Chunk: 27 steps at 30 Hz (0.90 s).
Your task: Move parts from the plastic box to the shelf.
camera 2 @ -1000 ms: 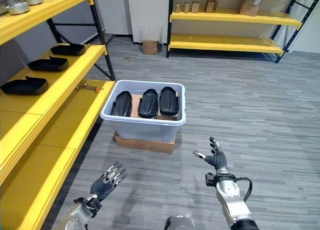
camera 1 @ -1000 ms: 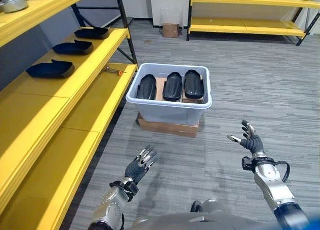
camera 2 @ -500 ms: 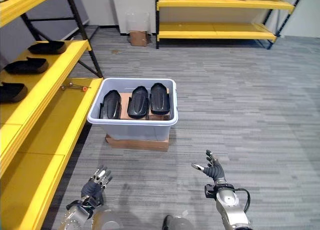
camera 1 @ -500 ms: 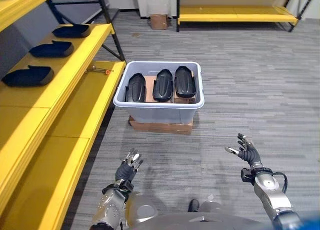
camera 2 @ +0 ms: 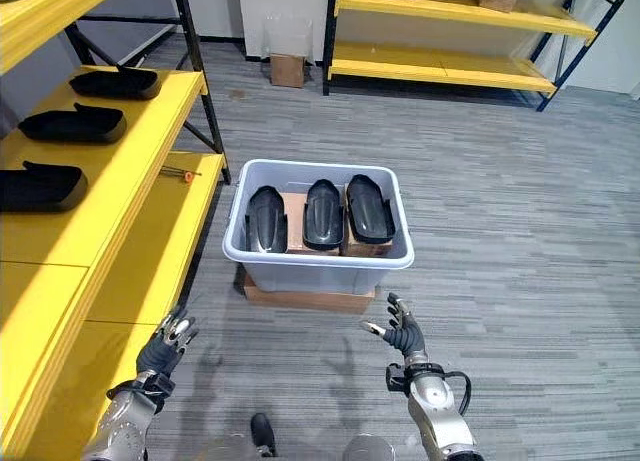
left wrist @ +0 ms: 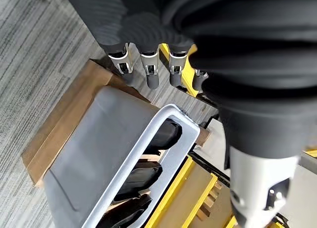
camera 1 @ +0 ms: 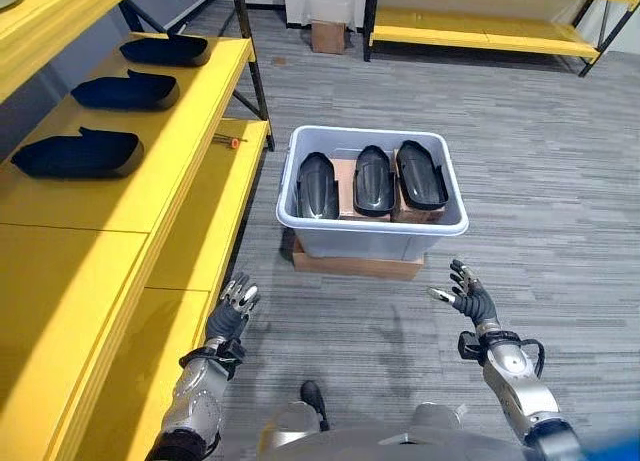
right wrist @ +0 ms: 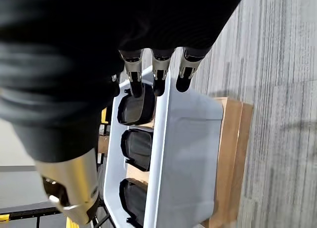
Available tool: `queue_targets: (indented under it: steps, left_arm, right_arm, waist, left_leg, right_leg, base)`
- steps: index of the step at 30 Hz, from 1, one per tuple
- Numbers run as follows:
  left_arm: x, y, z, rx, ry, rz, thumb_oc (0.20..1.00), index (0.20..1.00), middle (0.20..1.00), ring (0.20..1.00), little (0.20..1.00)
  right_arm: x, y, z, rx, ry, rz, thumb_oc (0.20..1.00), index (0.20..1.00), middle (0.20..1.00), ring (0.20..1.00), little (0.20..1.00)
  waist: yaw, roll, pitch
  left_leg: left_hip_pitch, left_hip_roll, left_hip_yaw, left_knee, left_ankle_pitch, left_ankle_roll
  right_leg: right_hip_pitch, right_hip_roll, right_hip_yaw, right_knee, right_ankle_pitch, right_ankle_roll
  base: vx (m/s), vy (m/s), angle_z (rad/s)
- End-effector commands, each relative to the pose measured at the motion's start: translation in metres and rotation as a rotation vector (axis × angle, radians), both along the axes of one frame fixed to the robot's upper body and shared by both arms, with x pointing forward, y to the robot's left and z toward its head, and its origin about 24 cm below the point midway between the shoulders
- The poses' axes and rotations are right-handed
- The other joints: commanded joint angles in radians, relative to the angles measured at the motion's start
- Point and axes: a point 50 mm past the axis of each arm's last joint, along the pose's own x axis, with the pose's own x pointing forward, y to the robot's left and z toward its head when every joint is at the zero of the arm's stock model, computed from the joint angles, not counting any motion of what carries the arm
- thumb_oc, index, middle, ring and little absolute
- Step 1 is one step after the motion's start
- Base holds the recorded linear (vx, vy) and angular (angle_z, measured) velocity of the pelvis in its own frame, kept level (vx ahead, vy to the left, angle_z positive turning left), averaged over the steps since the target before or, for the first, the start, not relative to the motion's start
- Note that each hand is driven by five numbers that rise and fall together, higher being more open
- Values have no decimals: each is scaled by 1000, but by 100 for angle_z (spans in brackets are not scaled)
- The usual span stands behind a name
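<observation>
Three parts wait in the box

Three glossy black moulded parts (camera 2: 323,213) lie side by side in the pale grey plastic box (camera 2: 316,269) on its cardboard base. Your left hand (camera 1: 229,319) and right hand (camera 2: 402,333) hang empty, fingers relaxed. Reach in from above; the yellow metal shelf (camera 1: 150,181) stands alongside.

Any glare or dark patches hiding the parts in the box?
Left eye view: even light, no glare; the black parts in the plastic box carry soft highlights and stand out against the cardboard under them. Right wrist view: the same parts look near-black, with little surface detail.
</observation>
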Motion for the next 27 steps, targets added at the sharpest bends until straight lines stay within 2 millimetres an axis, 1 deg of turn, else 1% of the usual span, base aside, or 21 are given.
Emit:
queue_targets:
  steps: [1, 2, 3, 5, 6, 7, 8, 9, 10, 11, 12, 13, 14, 15, 17, 19, 20, 22, 24, 25, 27]
  left_arm:
    - [14, -13, 15, -12, -116, -73, 1000, 1000, 1000, 1000, 1000]
    - [13, -16, 14, -19, -113, -87, 1000, 1000, 1000, 1000, 1000]
    - [12, -17, 12, -27, -111, -90, 1000, 1000, 1000, 1000, 1000]
    - [11, -20, 10, -83, -110, -72, 1000, 1000, 1000, 1000, 1000]
    - [12, -21, 11, -108, -115, -57, 1000, 1000, 1000, 1000, 1000]
    - [16, -22, 16, -92, -135, -69, 1000, 1000, 1000, 1000, 1000]
    - [20, -25, 21, -63, -158, -100, 1000, 1000, 1000, 1000, 1000]
    - [22, -31, 24, -50, -169, -128, 1000, 1000, 1000, 1000, 1000]
    - [23, -37, 25, -32, -171, -162, 1000, 1000, 1000, 1000, 1000]
    - [21, -41, 25, -11, -171, -192, 1000, 1000, 1000, 1000, 1000]
    - [17, -44, 21, 6, -157, -232, 1000, 1000, 1000, 1000, 1000]
    - [14, -46, 19, 5, -150, -250, 1000, 1000, 1000, 1000, 1000]
    - [13, -46, 18, 5, -149, -258, 1000, 1000, 1000, 1000, 1000]
    - [11, -46, 18, 15, -148, -277, 1000, 1000, 1000, 1000, 1000]
    - [6, -49, 15, 24, -140, -313, 1000, 1000, 1000, 1000, 1000]
    - [-1, -48, 11, 22, -101, -325, 1000, 1000, 1000, 1000, 1000]
    - [-4, -47, 9, 15, -93, -323, 1000, 1000, 1000, 1000, 1000]
    - [-8, -48, 7, -20, -91, -318, 1000, 1000, 1000, 1000, 1000]
    - [-9, -48, 8, -34, -106, -320, 1000, 1000, 1000, 1000, 1000]
    - [-8, -48, 10, -32, -123, -314, 1000, 1000, 1000, 1000, 1000]
    - [-5, -45, 13, -37, -145, -293, 1000, 1000, 1000, 1000, 1000]
  right_arm:
    - [20, -6, 31, -68, -171, 26, 1000, 1000, 1000, 1000, 1000]
    - [21, -4, 32, -91, -175, 39, 1000, 1000, 1000, 1000, 1000]
    - [22, -3, 33, -107, -175, 50, 1000, 1000, 1000, 1000, 1000]
    - [24, -2, 35, -101, -180, 52, 1000, 1000, 1000, 1000, 1000]
    - [25, -1, 37, -100, -186, 55, 1000, 1000, 1000, 1000, 1000]
    - [26, 0, 41, -105, -202, 66, 1000, 1000, 1000, 1000, 1000]
    - [27, 0, 43, -108, -215, 75, 1000, 1000, 1000, 1000, 1000]
    - [28, 0, 46, -109, -229, 81, 1000, 1000, 1000, 1000, 1000]
    - [28, 0, 48, -97, -243, 79, 1000, 1000, 1000, 1000, 1000]
    - [27, 0, 48, -97, -252, 65, 1000, 1000, 1000, 1000, 1000]
    - [26, -3, 49, -113, -266, 30, 1000, 1000, 1000, 1000, 1000]
    - [25, -5, 50, -118, -273, 7, 1000, 1000, 1000, 1000, 1000]
    - [25, -6, 50, -120, -275, -3, 1000, 1000, 1000, 1000, 1000]
    - [24, -8, 51, -117, -280, -22, 1000, 1000, 1000, 1000, 1000]
    - [22, -13, 50, -120, -283, -57, 1000, 1000, 1000, 1000, 1000]
    - [20, -20, 48, -132, -271, -79, 1000, 1000, 1000, 1000, 1000]
    - [21, -22, 48, -141, -265, -97, 1000, 1000, 1000, 1000, 1000]
    - [22, -25, 48, -149, -262, -119, 1000, 1000, 1000, 1000, 1000]
    - [23, -26, 48, -158, -265, -131, 1000, 1000, 1000, 1000, 1000]
    - [23, -29, 50, -166, -275, -140, 1000, 1000, 1000, 1000, 1000]
    - [23, -31, 52, -177, -284, -147, 1000, 1000, 1000, 1000, 1000]
  waist:
    - [13, 25, -27]
    - [12, 25, -23]
    - [10, 23, -19]
    - [1, 20, -10]
    - [-8, 16, -4]
    - [-17, 8, 3]
    - [-25, -4, 9]
    - [-31, -9, 15]
    - [-39, -16, 25]
    - [-42, -15, 30]
    - [-47, -18, 33]
    - [-49, -17, 34]
    - [-49, -14, 34]
    - [-50, -13, 35]
    - [-51, -17, 28]
    - [-46, -17, 7]
    - [-45, -17, -4]
    - [-44, -16, -14]
    - [-45, -15, -24]
    - [-48, -13, -29]
    - [-53, -12, -33]
  left_leg:
    - [1, 22, -89, 19, -43, -18]
    - [22, 2, -98, 11, -61, -14]
    - [41, -8, -93, -4, -65, -11]
    - [61, -12, -84, -6, -81, -18]
    - [72, -10, -80, -6, -89, -24]
    - [77, -4, -61, -2, -84, -34]
    - [99, -13, -71, -7, -104, -45]
    - [113, -14, -74, -7, -116, -49]
    - [130, -19, -87, -1, -140, -49]
    - [141, -14, -94, -1, -151, -51]
    - [147, -8, -97, 9, -160, -55]
    - [152, -4, -98, 16, -166, -57]
    - [155, 0, -100, 20, -173, -57]
    - [153, 4, -99, 32, -177, -58]
    - [144, 10, -103, 74, -187, -58]
    - [132, 33, -81, 145, -208, -63]
    - [129, 51, -68, 170, -212, -68]
    - [130, 64, -59, 182, -214, -72]
    - [134, 74, -50, 187, -216, -75]
    - [131, 87, -43, 206, -221, -76]
    - [124, 100, -34, 240, -233, -76]
  right_leg:
    - [-22, 57, -78, 237, -84, -14]
    - [-47, 34, -85, 297, -79, 3]
    - [-67, 26, -90, 317, -75, 9]
    - [-95, 39, -112, 269, -54, 13]
    - [-101, 55, -120, 206, -38, 14]
    - [-109, 69, -145, 97, 5, -1]
    - [-116, 67, -143, 3, 23, 21]
    - [-119, 68, -148, -82, 63, 30]
    - [-135, 52, -134, -165, 128, 48]
    - [-137, 43, -126, -215, 146, 54]
    - [-149, 20, -117, -265, 170, 61]
    - [-153, 10, -114, -273, 183, 65]
    - [-151, 10, -113, -272, 181, 66]
    - [-138, 10, -114, -272, 166, 65]
    - [-113, 15, -113, -265, 150, 62]
    - [-68, 20, -136, -205, 80, 40]
    - [-52, 32, -146, -185, 32, 18]
    - [-38, 45, -152, -171, -4, -1]
    - [-33, 52, -160, -152, -28, -13]
    - [-37, 54, -164, -122, -53, -26]
    - [-46, 58, -165, -83, -82, -44]
  base:
    - [93, 286, -2]
    - [100, 198, -9]
    - [109, 180, -9]
    - [65, 65, -10]
    - [52, -53, -3]
    - [123, -103, 10]
    - [139, -139, 4]
    - [226, -144, -6]
    - [205, -150, -15]
    - [252, -192, 1]
    - [220, -177, 2]
    - [183, -145, 8]
    - [150, -97, 8]
    - [190, -131, 22]
    - [321, -213, 33]
    - [549, -265, 41]
    - [501, -208, 15]
    - [374, -157, -8]
    - [320, -138, -18]
    - [304, -137, -14]
    - [370, -190, -2]
